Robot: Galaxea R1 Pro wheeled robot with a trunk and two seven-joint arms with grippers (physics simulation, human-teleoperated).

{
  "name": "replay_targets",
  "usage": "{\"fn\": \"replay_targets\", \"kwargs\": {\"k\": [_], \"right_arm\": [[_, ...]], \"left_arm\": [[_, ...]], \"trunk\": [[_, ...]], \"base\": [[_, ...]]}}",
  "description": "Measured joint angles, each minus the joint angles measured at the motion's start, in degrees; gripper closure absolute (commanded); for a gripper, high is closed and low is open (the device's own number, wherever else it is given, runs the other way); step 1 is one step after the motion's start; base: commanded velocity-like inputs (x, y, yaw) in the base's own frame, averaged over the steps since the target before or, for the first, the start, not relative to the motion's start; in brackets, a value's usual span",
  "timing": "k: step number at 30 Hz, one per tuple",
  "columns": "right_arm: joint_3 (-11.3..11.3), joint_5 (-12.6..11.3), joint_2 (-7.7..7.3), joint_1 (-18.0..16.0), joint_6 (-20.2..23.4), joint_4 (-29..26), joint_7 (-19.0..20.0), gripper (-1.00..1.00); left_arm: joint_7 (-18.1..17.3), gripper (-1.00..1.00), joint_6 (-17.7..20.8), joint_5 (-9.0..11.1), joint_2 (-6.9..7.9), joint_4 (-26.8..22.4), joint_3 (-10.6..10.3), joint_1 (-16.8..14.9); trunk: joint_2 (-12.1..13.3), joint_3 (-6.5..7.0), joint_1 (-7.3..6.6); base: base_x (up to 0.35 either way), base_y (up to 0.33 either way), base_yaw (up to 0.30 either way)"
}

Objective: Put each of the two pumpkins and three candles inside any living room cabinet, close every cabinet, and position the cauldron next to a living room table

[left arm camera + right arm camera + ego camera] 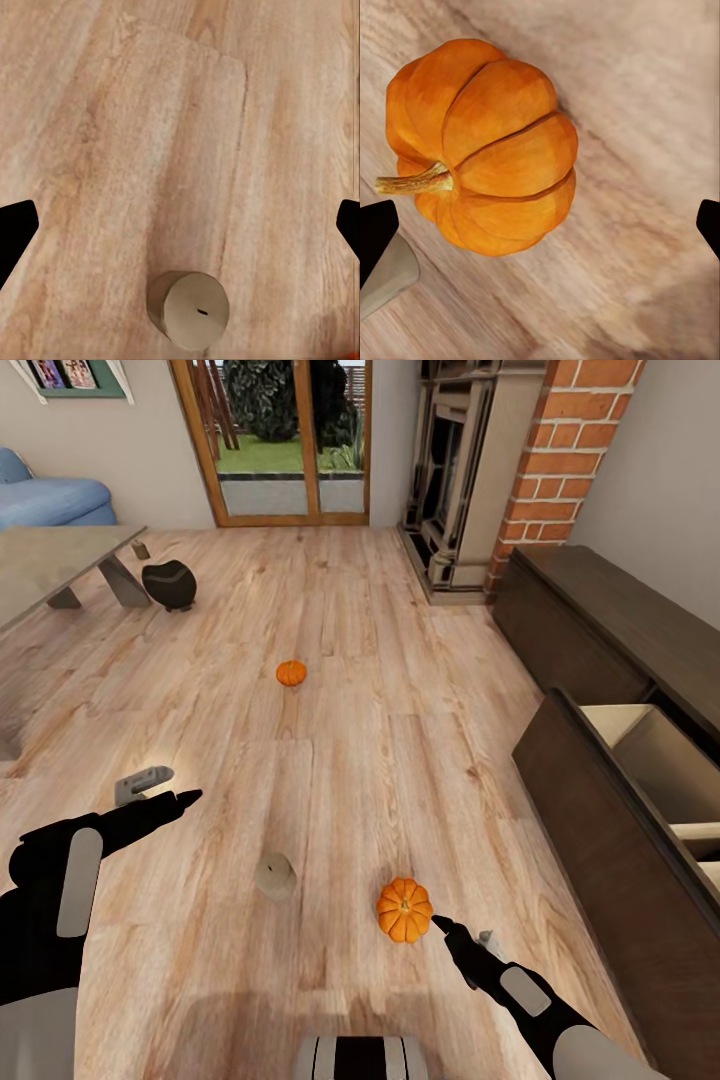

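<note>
One orange pumpkin (404,909) sits on the wood floor just in front of my right gripper (463,932), which is open and a little short of it. In the right wrist view the pumpkin (484,146) lies ahead of the open right gripper (540,229), untouched. A second pumpkin (291,673) rests farther out on the floor. A cream candle (275,876) stands between my arms. My left gripper (168,790) hangs open above the floor, and its wrist view has the candle (189,310) below the left gripper (180,225). The dark cabinet (600,830) has a drawer pulled open. The black cauldron (168,583) sits by the table (50,555).
A small pale object (140,550), perhaps another candle, stands beside the table leg. The brick fireplace (560,460) rises at the back right, with a glass door (290,440) behind and a blue sofa (50,500) at far left. Open floor lies between the pumpkins.
</note>
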Motion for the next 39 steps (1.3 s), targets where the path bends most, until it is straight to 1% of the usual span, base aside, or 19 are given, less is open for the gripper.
{"fn": "replay_targets", "kwargs": {"k": [4,9,26,39], "right_arm": [[0.01,0.0,0.02,0.0,0.0,0.0,0.05,-1.0],[0.01,0.03,0.07,0.0,0.0,0.0,0.06,-1.0],[0.09,0.1,0.18,0.0,0.0,0.0,0.07,-1.0],[0.09,0.09,0.18,-0.03,0.0,0.0,0.07,-1.0]], "left_arm": [[-1.1,-1.0,1.13,0.11,0.04,0.0,-0.01,0.0],[-1.46,-1.0,1.57,0.15,0.05,0.0,-0.01,0.0],[-1.63,-1.0,1.81,0.16,0.05,0.08,-0.01,0.0],[-1.63,-1.0,1.86,0.16,0.03,0.09,-0.01,0.0]], "trunk": [[0.0,0.0,0.0],[0.0,0.0,0.0],[0.0,0.0,0.0],[0.0,0.0,-0.01]], "base": [[0.0,0.0,0.0],[0.006,0.001,0.0],[0.092,0.055,0.0],[0.082,-0.044,0.0]]}}
